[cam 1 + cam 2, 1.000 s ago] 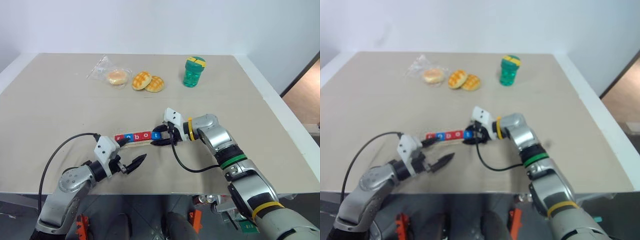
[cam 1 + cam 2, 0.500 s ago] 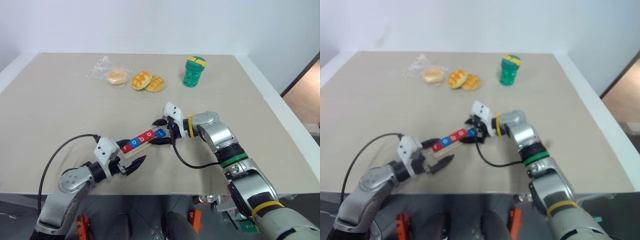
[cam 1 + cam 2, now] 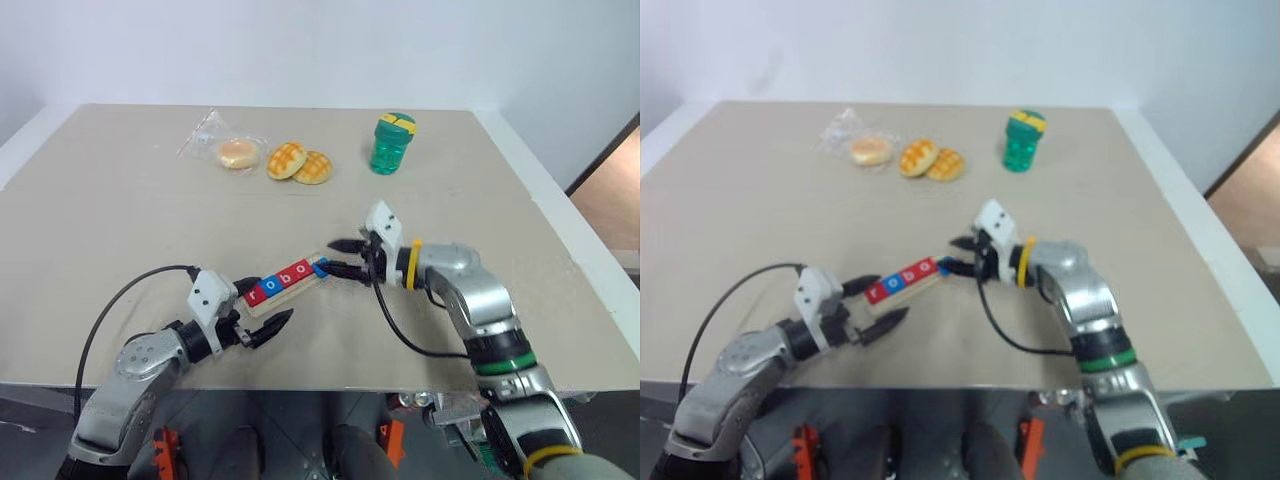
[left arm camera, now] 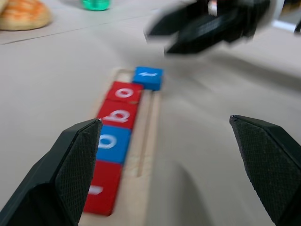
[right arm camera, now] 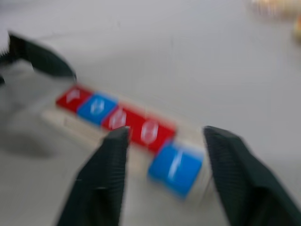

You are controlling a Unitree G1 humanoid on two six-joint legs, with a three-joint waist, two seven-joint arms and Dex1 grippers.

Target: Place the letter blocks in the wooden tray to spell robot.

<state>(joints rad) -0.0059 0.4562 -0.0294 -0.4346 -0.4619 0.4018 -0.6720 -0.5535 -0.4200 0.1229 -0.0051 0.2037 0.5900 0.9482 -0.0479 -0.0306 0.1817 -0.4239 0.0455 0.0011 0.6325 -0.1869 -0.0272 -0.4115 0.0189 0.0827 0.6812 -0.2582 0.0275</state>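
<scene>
On the table (image 3: pixel 120 200), the wooden tray (image 3: pixel 285 291) holds five letter blocks (image 3: pixel 282 279); the right gripper (image 3: pixel 343 257) hovers just beside, jaws parted and empty, the left gripper (image 3: pixel 262 311) wide open, empty.

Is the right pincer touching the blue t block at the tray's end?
Apart. In the left wrist view, the right pincer hangs open beyond the blue t block, with bare table between them; the block lies skewed at the tray's end.

right end effector (image 5: pixel 164 181): parted, empty | letter blocks (image 5: pixel 129 125): five, in wooden tray (image 5: pixel 70 125)
</scene>
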